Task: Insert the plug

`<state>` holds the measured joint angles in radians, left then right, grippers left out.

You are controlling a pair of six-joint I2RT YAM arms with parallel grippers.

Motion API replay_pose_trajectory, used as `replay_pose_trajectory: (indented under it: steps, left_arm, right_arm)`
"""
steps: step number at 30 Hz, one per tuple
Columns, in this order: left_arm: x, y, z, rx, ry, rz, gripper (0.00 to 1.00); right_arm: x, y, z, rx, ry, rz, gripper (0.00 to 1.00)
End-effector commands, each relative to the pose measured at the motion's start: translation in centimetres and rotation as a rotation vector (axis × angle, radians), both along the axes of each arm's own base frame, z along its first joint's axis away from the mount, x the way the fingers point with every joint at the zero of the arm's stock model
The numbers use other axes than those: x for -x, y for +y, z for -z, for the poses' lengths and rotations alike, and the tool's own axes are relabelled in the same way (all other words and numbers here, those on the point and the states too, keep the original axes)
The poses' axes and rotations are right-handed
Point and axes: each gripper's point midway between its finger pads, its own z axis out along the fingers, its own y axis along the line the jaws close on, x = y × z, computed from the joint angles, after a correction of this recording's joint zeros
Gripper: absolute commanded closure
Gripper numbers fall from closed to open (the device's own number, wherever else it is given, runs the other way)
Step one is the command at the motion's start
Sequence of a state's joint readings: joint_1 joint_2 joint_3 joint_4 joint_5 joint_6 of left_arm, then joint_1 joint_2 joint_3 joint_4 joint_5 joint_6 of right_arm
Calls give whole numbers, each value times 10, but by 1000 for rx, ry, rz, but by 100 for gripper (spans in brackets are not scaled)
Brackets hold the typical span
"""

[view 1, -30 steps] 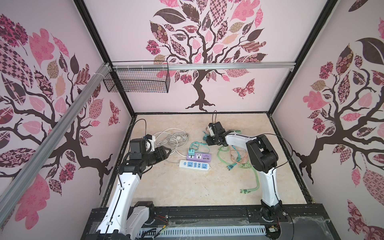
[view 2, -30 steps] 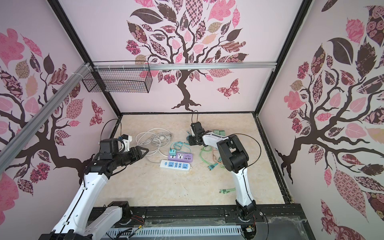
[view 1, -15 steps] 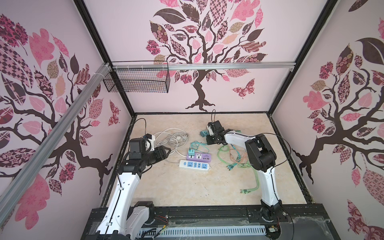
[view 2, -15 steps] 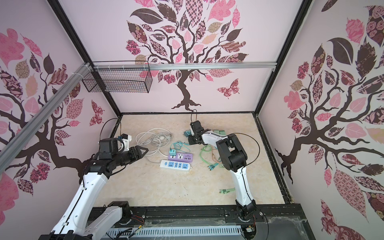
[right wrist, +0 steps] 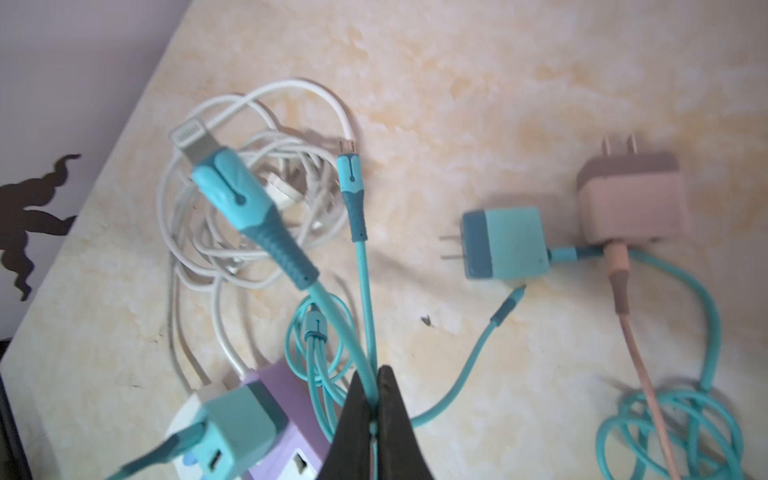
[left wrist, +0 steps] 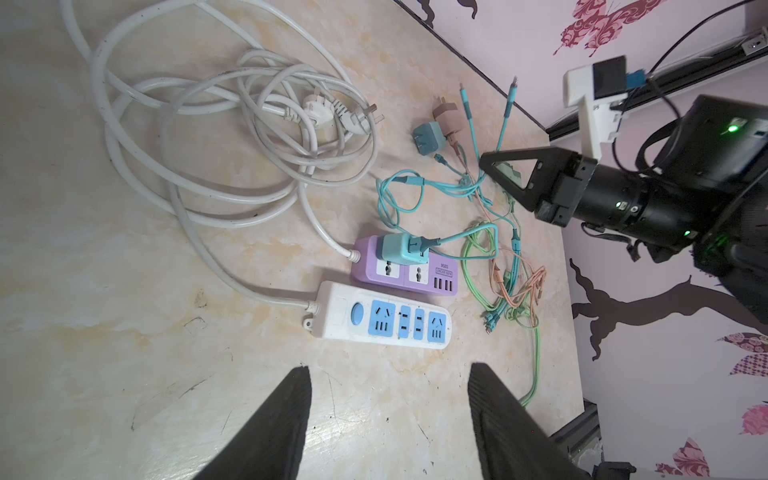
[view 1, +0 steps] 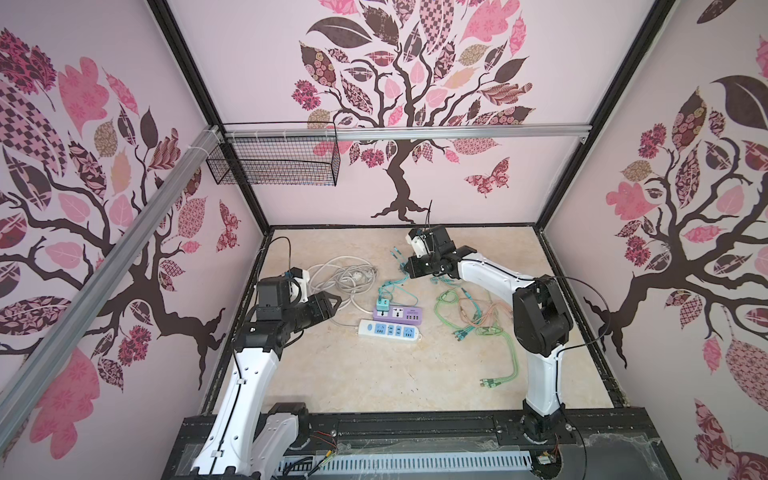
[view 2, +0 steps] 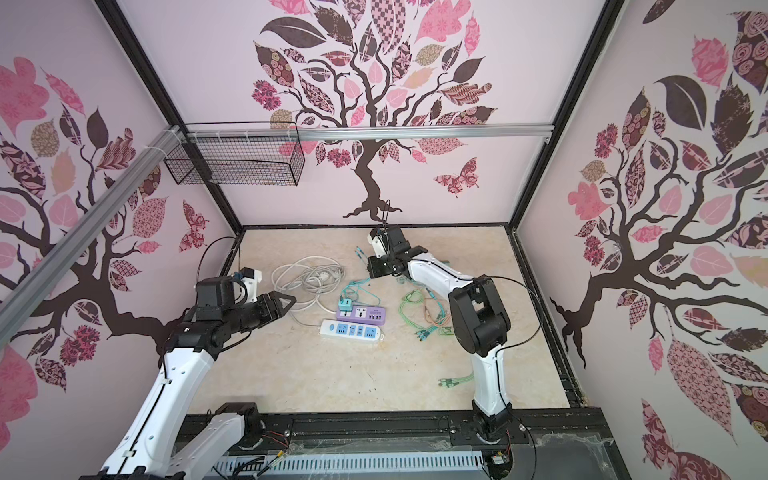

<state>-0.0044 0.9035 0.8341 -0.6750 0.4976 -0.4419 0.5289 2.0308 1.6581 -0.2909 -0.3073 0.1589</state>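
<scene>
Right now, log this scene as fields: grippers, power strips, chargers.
left gripper: open, holding nothing, above the table
right gripper: shut on the teal charging cable
purple power strip: holds the plugged-in teal charger
white power strip: no plug inserted
loose teal charger: on the table, unplugged
pink charger: beside it, unplugged

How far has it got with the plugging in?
Done: one teal adapter already sits in the purple strip. In hand: the right fingers are shut on a teal cable. Still to do: a second teal adapter and a pinkish adapter lie unplugged on the table; the white strip is empty; the left fingers are open, holding nothing.
</scene>
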Motion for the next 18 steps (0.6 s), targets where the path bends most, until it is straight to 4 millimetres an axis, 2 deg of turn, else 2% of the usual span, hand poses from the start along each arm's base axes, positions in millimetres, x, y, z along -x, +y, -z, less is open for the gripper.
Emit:
replay_pose_trajectory:
  steps: [1, 5, 7, 10, 14, 16, 18]
  left_arm:
    - [-2, 3, -14, -14, -51, -7, 36]
    - [-1, 3, -15, -15, -55, -10, 36]
    - [-2, 4, -14, -11, -53, -14, 36]
    - [-2, 2, -15, -1, -53, -11, 36]
    - [-1, 2, -16, 4, -57, -11, 36]
    - [-2, 2, -16, 5, -60, -13, 36]
    - [-3, 1, -15, 11, -55, -12, 36]
  right_arm:
    - [-5, 34, -10, -21, -26, -76, 100]
    - [-15, 66, -10, -38, -59, -118, 100]
    - [-24, 76, -2, -29, -66, -117, 100]
    - [-38, 77, 18, 23, -64, -87, 100]
    - [-44, 70, 42, 106, -63, -75, 98]
    - [-43, 65, 47, 136, -72, -82, 89]
    - [-41, 61, 47, 158, -82, -89, 72]
